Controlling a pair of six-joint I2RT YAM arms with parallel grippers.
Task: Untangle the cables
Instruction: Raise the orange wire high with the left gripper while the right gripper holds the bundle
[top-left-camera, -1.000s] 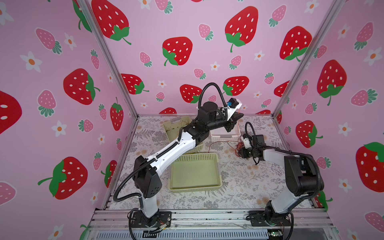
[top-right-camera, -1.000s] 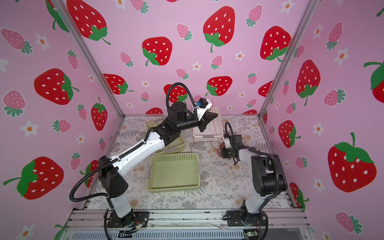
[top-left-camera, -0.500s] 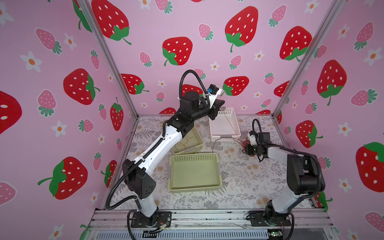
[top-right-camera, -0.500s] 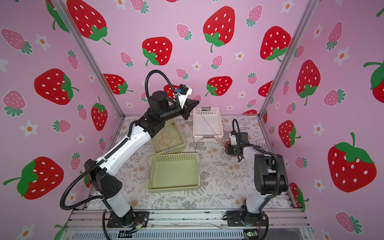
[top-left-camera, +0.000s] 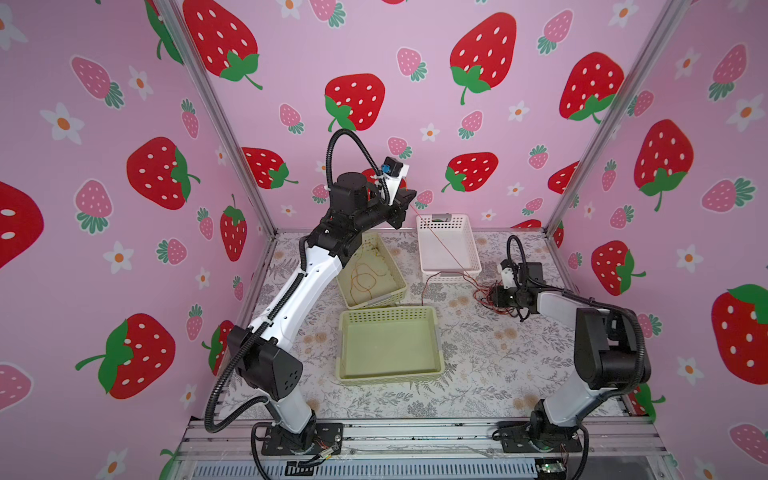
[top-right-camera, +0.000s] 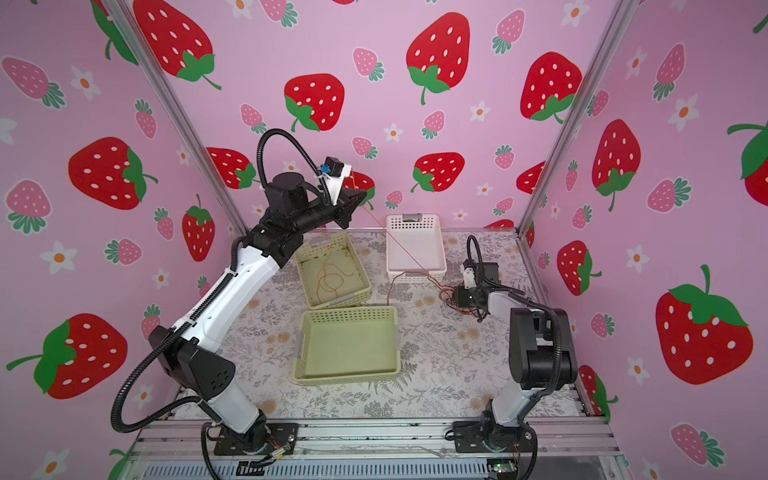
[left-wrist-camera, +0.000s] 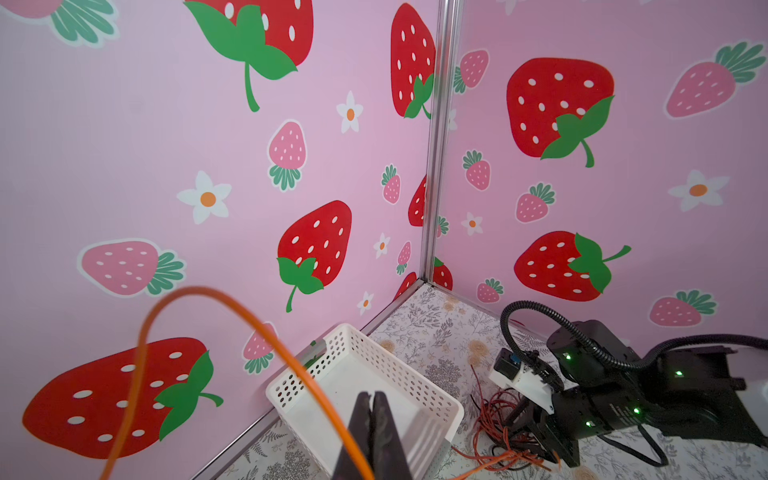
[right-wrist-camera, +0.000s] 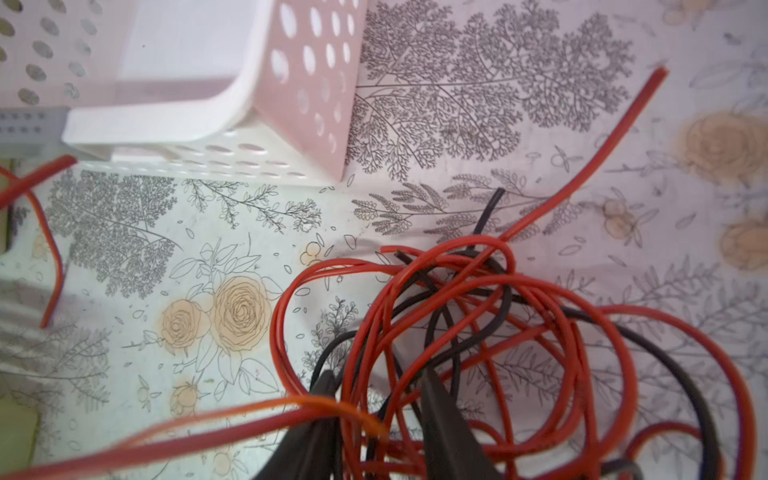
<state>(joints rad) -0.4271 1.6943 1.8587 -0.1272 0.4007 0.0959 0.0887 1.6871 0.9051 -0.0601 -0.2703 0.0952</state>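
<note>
**Q.** How do the fingers of the left gripper (left-wrist-camera: 371, 395) stand?

**A.** They are pressed together on the orange cable (left-wrist-camera: 232, 297). It loops above them and, in both top views, runs taut from them down across the white basket (top-left-camera: 451, 274).

**Q.** And those of the right gripper (right-wrist-camera: 376, 378)?

**A.** They are apart and low over the tabletop (top-left-camera: 478, 353), a pale sheet printed with grey ferns and tan roses. Strands of the tangle of red and black cables (right-wrist-camera: 498, 316) lie between and just beyond them, and the orange cable crosses one fingertip.

**Q.** What encloses the scene?

**A.** Pink walls (top-left-camera: 415, 41) printed with strawberries and flowers, joined at metal corner posts (top-left-camera: 602, 116). Below the left fingers, a yellow-green basket (top-left-camera: 399, 286) holds a loose orange coil.
</note>
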